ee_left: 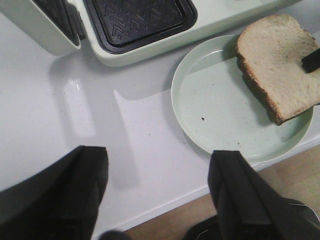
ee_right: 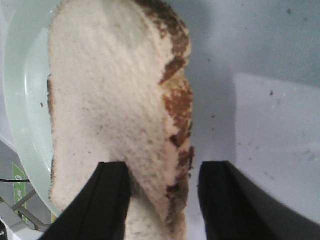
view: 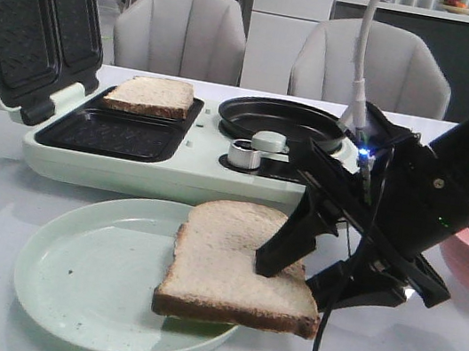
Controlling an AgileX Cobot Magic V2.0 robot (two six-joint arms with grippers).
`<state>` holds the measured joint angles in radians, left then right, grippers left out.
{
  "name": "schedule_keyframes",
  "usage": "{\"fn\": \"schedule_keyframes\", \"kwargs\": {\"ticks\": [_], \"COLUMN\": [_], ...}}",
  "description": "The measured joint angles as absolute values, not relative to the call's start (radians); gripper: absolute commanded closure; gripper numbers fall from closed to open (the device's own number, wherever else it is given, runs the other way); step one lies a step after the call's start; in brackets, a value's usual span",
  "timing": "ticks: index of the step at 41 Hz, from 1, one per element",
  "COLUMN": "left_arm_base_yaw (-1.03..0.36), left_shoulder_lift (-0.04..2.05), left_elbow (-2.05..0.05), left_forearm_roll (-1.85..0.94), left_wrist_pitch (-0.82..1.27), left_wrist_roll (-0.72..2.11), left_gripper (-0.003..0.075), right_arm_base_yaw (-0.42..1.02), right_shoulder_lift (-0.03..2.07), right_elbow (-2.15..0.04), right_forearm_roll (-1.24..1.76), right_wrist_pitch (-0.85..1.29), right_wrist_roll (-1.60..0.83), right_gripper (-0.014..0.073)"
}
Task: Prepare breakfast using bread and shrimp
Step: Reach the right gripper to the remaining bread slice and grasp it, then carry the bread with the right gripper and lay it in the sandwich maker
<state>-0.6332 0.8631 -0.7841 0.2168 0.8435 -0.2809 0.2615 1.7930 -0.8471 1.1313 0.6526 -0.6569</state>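
Between the right tool's (view: 308, 273) spread fingers sits the crust edge of a bread slice (view: 234, 261), half on a pale plate (view: 72, 284); light, soft, tearable, best pinched gently at the crust

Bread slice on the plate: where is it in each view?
Front: bread slice at lower centre, overhanging the plate's right rim.
Left wrist: bread slice at upper right.
Right wrist: bread slice fills the centre, one edge between the jaws.
Shared landmark: the pale green plate.
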Motion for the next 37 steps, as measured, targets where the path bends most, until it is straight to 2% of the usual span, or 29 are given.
{"fn": "schedule_keyframes", "kwargs": {"ticks": [5,11,37], "left_arm_base_yaw": [-0.633,-0.633,-0.633], "left_shoulder_lift": [0.863,0.863,0.863], "left_elbow": [-0.784,-0.784,-0.784], "left_forearm_roll": [0.217,0.217,0.217], "left_wrist_pitch": [0.844,0.844,0.836], "left_wrist_roll": [-0.281,-0.281,-0.281], "left_gripper": [0.0245,0.0245,0.0246], "right_arm_base_yaw": [0.261,0.261,0.264], "right_shoulder_lift": [1.793,1.791,1.539], "right_elbow": [-0.847,-0.847,-0.858], "right_forearm_roll": [1.137,1.138,1.159], "right_wrist_pitch": [0.655,0.655,0.661], "right_wrist_roll": [-0.661,-0.661,-0.663], "right_gripper": [0.0466,0.0541,0.0544]}}
